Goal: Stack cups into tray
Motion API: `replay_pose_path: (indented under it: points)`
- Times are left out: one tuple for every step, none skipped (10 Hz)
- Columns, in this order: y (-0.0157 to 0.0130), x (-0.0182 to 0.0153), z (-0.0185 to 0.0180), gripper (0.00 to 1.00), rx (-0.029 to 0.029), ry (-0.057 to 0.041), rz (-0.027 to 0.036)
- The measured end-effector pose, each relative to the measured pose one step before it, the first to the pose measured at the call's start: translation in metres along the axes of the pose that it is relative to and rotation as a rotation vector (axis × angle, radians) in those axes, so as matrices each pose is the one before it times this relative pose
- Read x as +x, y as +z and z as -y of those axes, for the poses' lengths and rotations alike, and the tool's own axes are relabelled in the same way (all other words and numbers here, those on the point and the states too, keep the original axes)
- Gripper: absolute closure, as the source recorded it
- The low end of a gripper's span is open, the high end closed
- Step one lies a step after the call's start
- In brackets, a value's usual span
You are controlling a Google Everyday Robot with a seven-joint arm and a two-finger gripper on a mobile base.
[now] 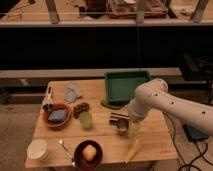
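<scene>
The dark green tray (pixel 127 86) lies at the back right of the wooden table. My gripper (pixel 119 120) hangs low over the table in front of the tray, right at the shiny steel cup (pixel 122 129), which stands on the table. The pale green cup (pixel 86 120) stands upright left of the gripper, apart from it. The cream-white cup (pixel 37 149) stands at the front left corner. My white arm (pixel 160 102) reaches in from the right.
A reddish-brown bowl (pixel 57 115) holds a dark object; another bowl (pixel 88 154) holds an orange fruit. A banana (pixel 133 147) lies front right of the gripper. Grapes (pixel 81 106), a crumpled cloth (pixel 73 92) and a spoon (pixel 65 148) lie at left.
</scene>
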Motion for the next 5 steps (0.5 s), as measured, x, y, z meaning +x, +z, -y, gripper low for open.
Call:
replay_pose_path:
  points:
    - [0.00337,-0.00051,-0.01311,0.20,-0.01180,-0.00492,0.00104]
    - [0.00684,0.00039,-0.01281,0.20,-0.01076,-0.00624,0.00169]
    - [0.00518,-0.00051,-0.00571,0.20,-0.00775,-0.00550,0.00086]
    - [0.00394,-0.00079,-0.00244,0.20,-0.00357,-0.00426,0.00227]
    - [0.00312,-0.00057,-0.00184,0.20,-0.00171,-0.00566,-0.00032]
